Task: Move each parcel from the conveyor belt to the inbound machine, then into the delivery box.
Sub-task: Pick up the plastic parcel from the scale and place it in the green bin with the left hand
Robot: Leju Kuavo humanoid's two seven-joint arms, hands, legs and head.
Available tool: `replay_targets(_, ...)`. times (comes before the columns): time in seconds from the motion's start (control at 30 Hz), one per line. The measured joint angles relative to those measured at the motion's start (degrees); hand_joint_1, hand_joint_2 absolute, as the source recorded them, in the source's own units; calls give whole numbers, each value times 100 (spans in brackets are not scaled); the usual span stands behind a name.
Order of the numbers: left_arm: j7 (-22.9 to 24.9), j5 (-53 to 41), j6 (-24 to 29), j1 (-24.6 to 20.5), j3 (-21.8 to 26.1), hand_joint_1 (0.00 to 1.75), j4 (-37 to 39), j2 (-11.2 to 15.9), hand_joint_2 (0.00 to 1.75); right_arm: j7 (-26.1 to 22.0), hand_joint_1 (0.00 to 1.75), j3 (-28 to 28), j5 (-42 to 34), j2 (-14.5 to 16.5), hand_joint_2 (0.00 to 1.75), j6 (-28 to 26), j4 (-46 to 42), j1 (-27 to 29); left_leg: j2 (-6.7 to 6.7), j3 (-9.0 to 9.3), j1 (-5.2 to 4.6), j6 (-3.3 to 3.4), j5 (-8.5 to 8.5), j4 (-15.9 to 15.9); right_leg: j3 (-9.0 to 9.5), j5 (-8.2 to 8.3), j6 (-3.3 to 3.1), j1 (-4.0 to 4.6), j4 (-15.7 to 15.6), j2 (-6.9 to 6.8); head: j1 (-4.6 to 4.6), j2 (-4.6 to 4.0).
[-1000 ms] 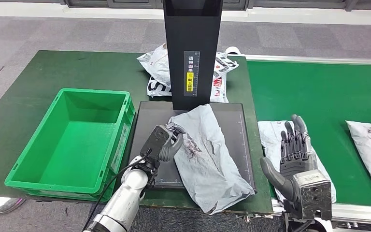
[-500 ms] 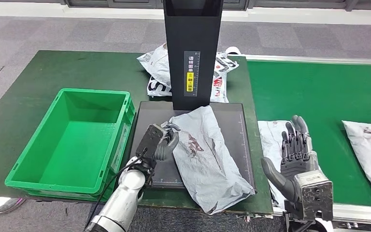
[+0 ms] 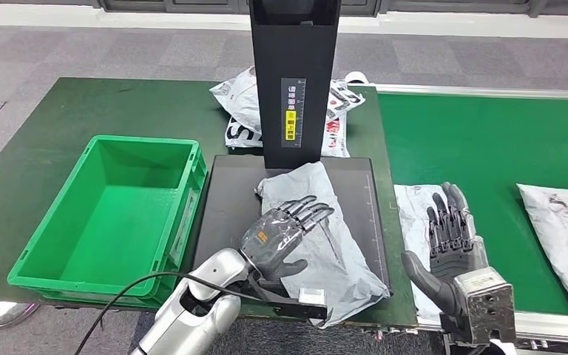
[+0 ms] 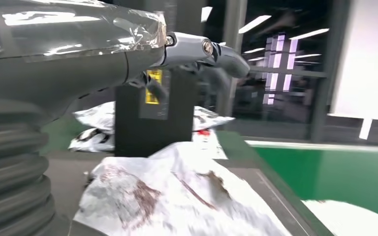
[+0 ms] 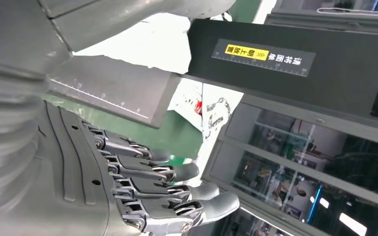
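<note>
the left robot hand (image 3: 281, 233) in the head view lies over the grey parcel (image 3: 318, 237) on the scanner's black plate (image 3: 225, 200), fingers spread and stretched toward the scanner (image 3: 293, 74); whether it touches or grips the parcel i cannot tell. the right robot hand (image 3: 451, 240) is held up with fingers straight and apart, holding nothing, over a white parcel (image 3: 414, 207) that lies on the belt (image 3: 488, 140) right of the scanner plate. another parcel (image 3: 566, 222) lies on the belt further right. left of the plate sits the green box (image 3: 107, 211) on the green surface (image 3: 81, 107). behind the scanner lie printed bags (image 3: 240, 103).

the left wrist view shows the left robot hand (image 4: 128, 54) above the crumpled parcel (image 4: 177, 201), the scanner column (image 4: 152, 113) just beyond it and the belt (image 4: 339, 172) to the side.

the right wrist view shows the right robot hand (image 5: 142, 187) with fingers (image 5: 211, 206) extended and apart, the scanner column (image 5: 295, 69) with its yellow label (image 5: 246, 51) beyond.
</note>
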Motion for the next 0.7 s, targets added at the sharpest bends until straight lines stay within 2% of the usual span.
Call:
replay_targets(0.2, -332, 173, -202, -23, -418, 0, 75, 261, 175, -11, 0, -75, -79, -24, 175, 96, 27, -64, 1, 1, 0, -1, 1, 0, 1, 0, 0, 0, 0, 0, 1, 0)
replay_targets(0.37, -440, 366, -366, -204, -755, 2, 664, 366, 175, -26, 0, -79, -157, -76, 175, 145, 124, -166, 1, 1, 0, -1, 1, 0, 2, 0, 0, -1, 0, 0, 1, 0)
replay_targets(0.5, -499, 487, -374, -436, -963, 175, 1339, 375, 175, -7, 0, -78, -186, -100, 175, 147, 214, -275, 1, 2, 0, -1, 1, 0, 2, 1, 0, -1, 0, 0, 0, 0)
replay_targets(0.6, -532, 545, -374, -573, -1048, 175, 1735, 369, 175, 14, 0, -78, -195, -107, 175, 150, 274, -348, 1, 2, 0, -2, 2, 0, 2, 2, -2, 0, 0, 0, 0, 0)
replay_targets(0.7, -536, 554, -374, -597, -1060, 175, 1796, 367, 175, 15, 0, -78, -197, -109, 175, 151, 284, -359, 1, 3, 0, -2, 3, 0, 2, 2, -2, 0, 0, 0, 0, 0)
